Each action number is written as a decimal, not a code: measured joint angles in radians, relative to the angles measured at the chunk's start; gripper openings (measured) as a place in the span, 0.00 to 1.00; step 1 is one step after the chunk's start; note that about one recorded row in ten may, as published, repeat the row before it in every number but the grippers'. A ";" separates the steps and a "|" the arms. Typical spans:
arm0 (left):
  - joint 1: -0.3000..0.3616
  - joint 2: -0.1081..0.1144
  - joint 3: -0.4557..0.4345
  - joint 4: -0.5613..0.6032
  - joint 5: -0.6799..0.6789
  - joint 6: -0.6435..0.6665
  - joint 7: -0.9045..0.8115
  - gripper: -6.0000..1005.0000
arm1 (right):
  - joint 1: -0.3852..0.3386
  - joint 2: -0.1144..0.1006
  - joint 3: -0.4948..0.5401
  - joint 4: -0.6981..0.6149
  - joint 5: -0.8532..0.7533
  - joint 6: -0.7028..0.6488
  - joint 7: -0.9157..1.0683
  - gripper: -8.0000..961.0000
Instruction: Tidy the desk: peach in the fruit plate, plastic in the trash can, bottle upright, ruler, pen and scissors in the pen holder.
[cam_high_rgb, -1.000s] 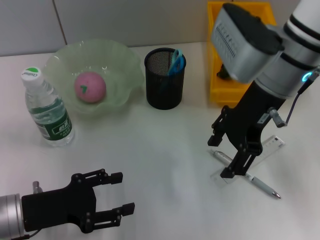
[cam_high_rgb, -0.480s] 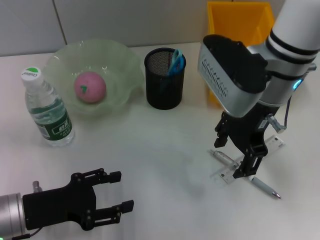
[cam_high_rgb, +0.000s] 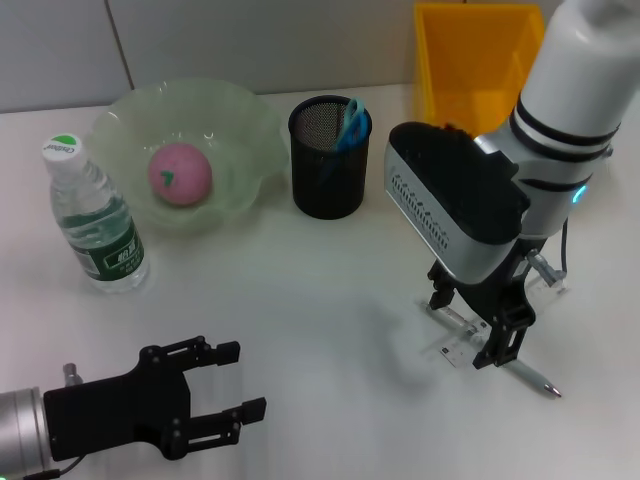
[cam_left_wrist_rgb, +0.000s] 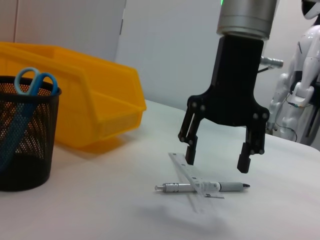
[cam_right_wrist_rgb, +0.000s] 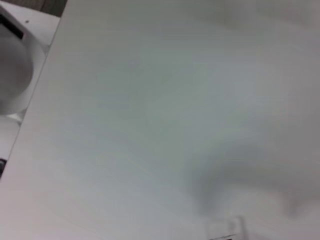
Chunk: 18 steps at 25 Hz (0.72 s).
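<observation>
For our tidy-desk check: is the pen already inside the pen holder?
No, the pen lies on the desk crossed with the ruler, beneath the open right gripper.

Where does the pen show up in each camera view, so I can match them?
Head view: the pen lies on the desk, lower right, crossed with the ruler, under the open right end effector.
Left wrist view: the pen lies at center under the right end effector.
Right wrist view: not identifiable.
Shared landmark: the pen holder.
</observation>
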 joint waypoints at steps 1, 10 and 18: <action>0.000 0.000 0.000 -0.006 -0.004 0.000 0.000 0.75 | -0.004 0.001 -0.015 0.003 0.005 0.003 -0.001 0.82; -0.003 -0.001 0.006 -0.012 -0.010 -0.003 0.000 0.75 | -0.026 0.003 -0.066 0.001 0.022 0.032 -0.009 0.82; -0.001 -0.002 0.008 -0.023 -0.011 -0.003 0.000 0.75 | -0.032 0.005 -0.080 0.007 0.041 0.052 -0.012 0.82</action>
